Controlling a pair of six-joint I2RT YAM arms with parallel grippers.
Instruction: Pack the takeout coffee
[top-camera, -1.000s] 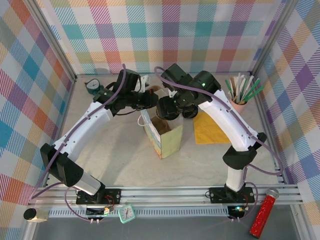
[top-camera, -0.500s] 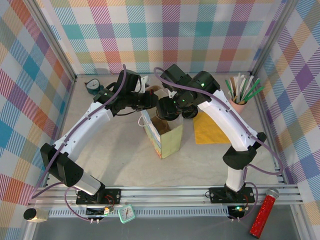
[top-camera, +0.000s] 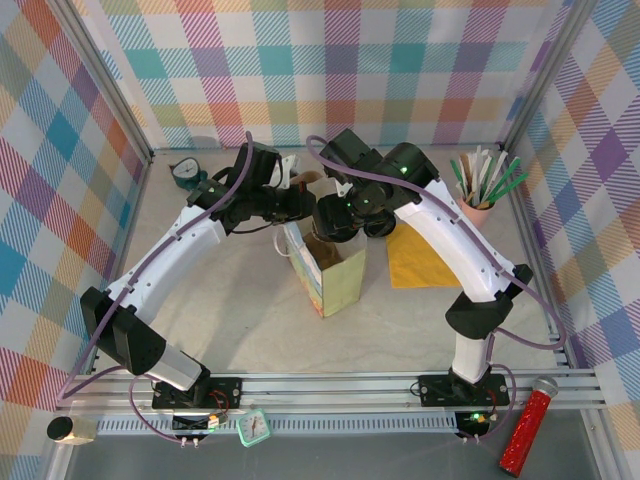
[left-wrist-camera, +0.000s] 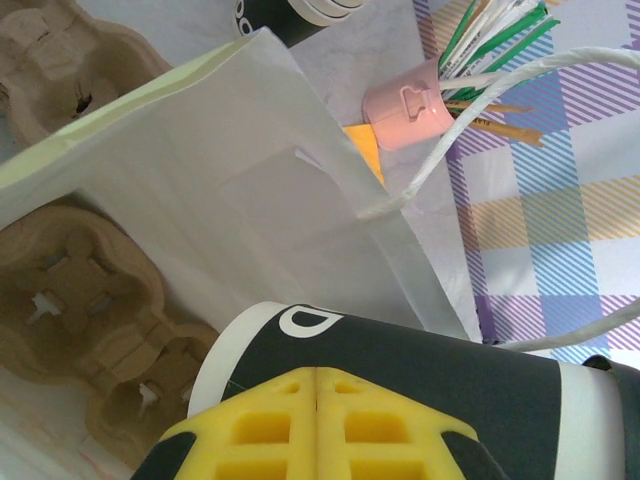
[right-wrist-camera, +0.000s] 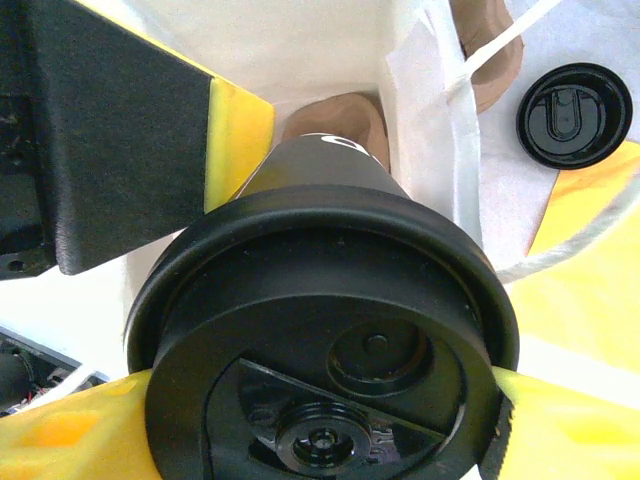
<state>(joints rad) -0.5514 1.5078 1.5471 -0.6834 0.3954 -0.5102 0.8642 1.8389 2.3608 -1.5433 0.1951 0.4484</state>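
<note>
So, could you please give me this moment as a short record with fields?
right end effector: shut on the takeout coffee, lid facing its wrist camera
coffee position: at the open paper bag's mouth, white walls around its base
left end effector: pads together by the bag's rim
cup carrier: on the table beside the bag
loose lid: on the table outside the bag

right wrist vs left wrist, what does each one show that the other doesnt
Right wrist: a loose black lid lying beside the bag. Left wrist: the pink holder of stirrers and stacked cream-rimmed cups. Both: the takeout coffee clamped in the right gripper, the white paper bag and the brown pulp carrier.
</note>
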